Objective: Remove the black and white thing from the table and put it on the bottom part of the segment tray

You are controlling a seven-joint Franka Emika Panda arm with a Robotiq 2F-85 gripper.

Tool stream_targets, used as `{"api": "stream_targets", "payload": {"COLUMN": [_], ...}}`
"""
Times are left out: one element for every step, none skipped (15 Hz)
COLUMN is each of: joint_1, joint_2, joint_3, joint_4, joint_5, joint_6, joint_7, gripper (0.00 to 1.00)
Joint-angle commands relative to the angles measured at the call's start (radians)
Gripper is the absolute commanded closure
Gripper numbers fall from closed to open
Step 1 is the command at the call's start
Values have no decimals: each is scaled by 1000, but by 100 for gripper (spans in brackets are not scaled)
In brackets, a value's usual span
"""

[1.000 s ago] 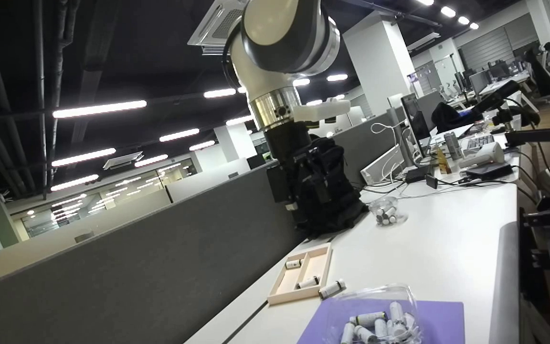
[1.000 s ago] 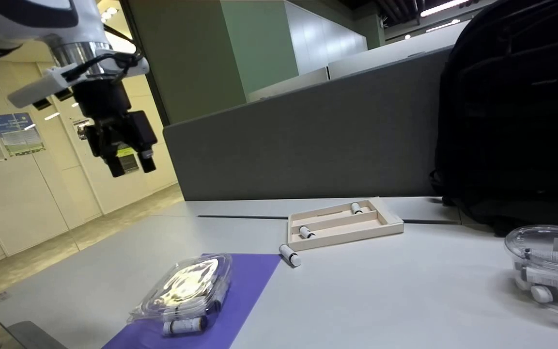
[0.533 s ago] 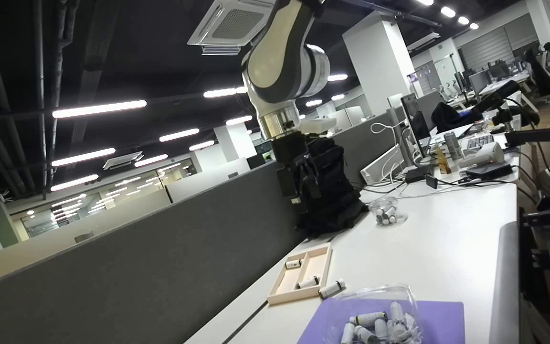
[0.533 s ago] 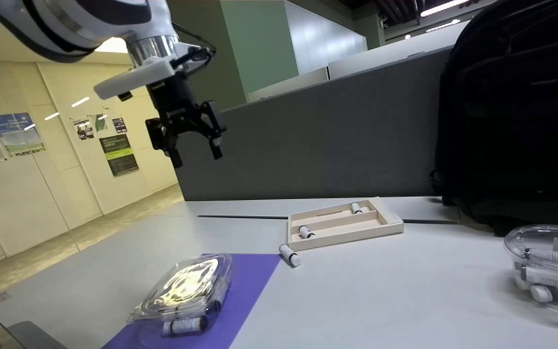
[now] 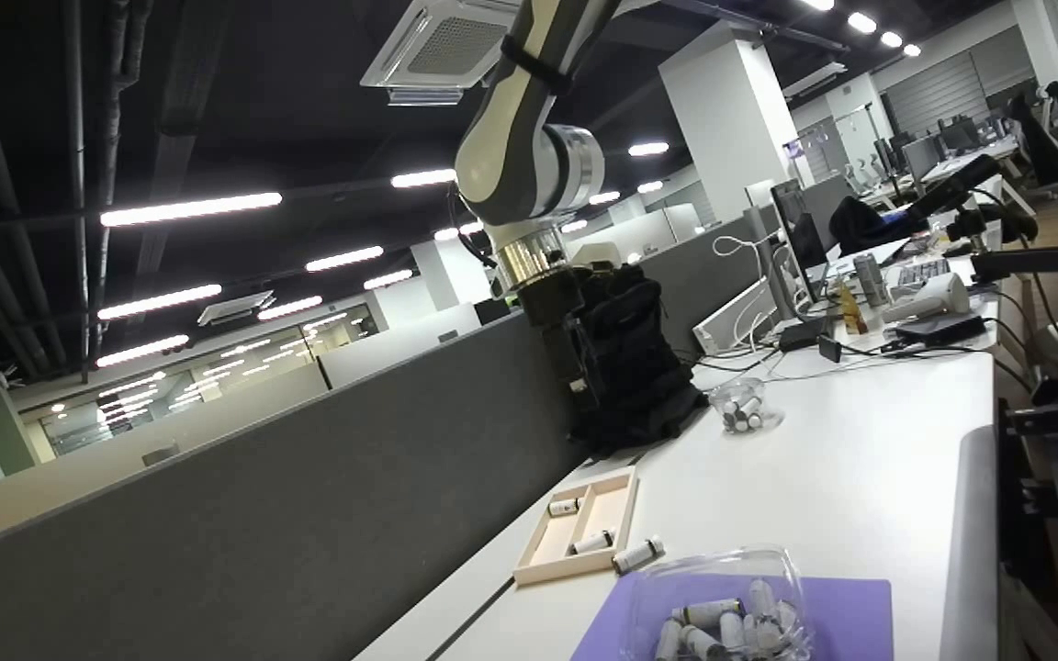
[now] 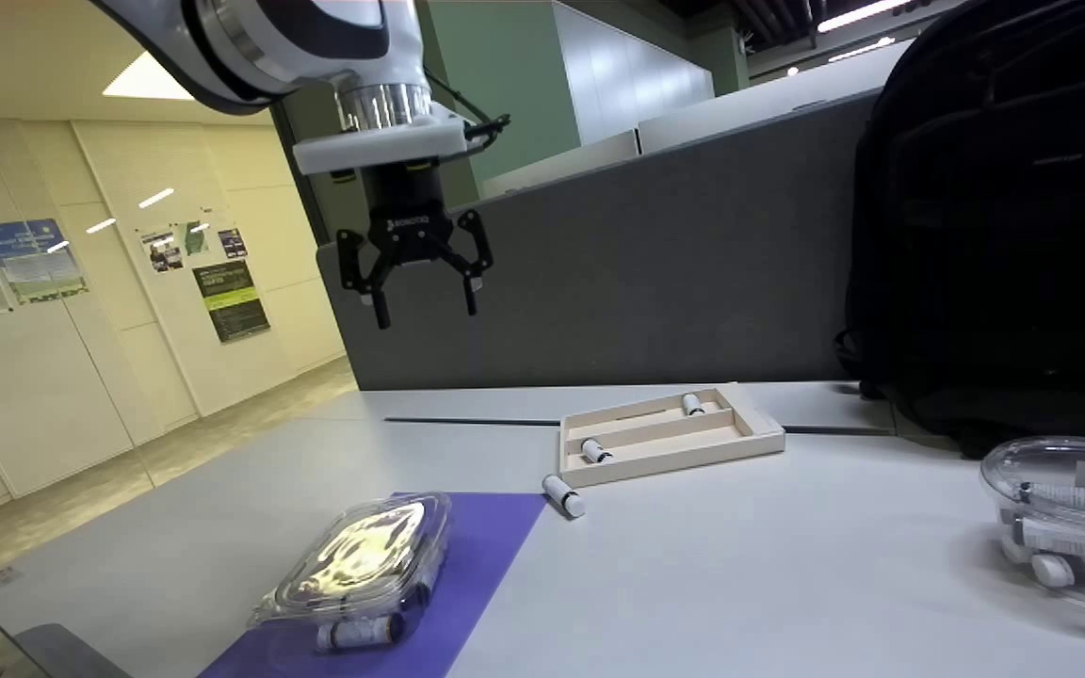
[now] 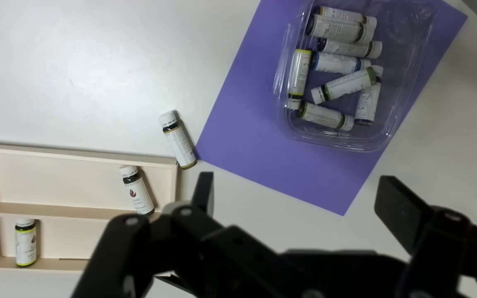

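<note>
swung inward from white bench's [image 6: 740,584] end edge, my black gripper [image 6: 427,318] gapes wide; black-and-white cylindrical bottle [image 7: 180,143] remains outside light-wood tray [image 7: 56,179].

In an exterior view, a clear box [image 6: 354,560] on a purple sheet [image 6: 478,556] — seven o'clock; round tub [image 6: 1009,497] at four, posters [image 6: 232,311] at nine.

Along the table [image 5: 878,459]: in an exterior view, the camera looks lengthwise, tilted, with much ceiling [image 5: 244,128]; the purple sheet [image 5: 846,610] lies near.
Facing the partition [image 6: 618,282]: in an exterior view, the camera looks across from slightly above; the round tub [image 6: 1051,463] is close.
Past the gripper [image 7: 295,194]: the wrist camera looks down from above.
Segment tray [image 7: 56,178]: shared by all three views; the backpack [image 6: 1004,235] is seen in both exterior views.
</note>
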Motion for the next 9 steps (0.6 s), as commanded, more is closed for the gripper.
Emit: {"api": "stream_targets", "payload": {"joint_1": [0,3,1,-3,-8,-17,-24,-36,-50], "joint_2": [-15,-17,-11,3,19,40,59,84,105], "joint_3": [14,15,15,12,9,8,8,14,21], "joint_4": [-31,-56,-68,-83,-91,-97,-102,-99,-96], "joint_5": [-33,-70,-94,-137,-160,-150,-144,-109,-87], "joint_6": [62,148,212,304,369,432,480,516,537], "joint_7": [27,27,11,-2,-16,-36,-46,-80,-112], "gripper": [0,0,0,0,0,0,0,0,0]}}
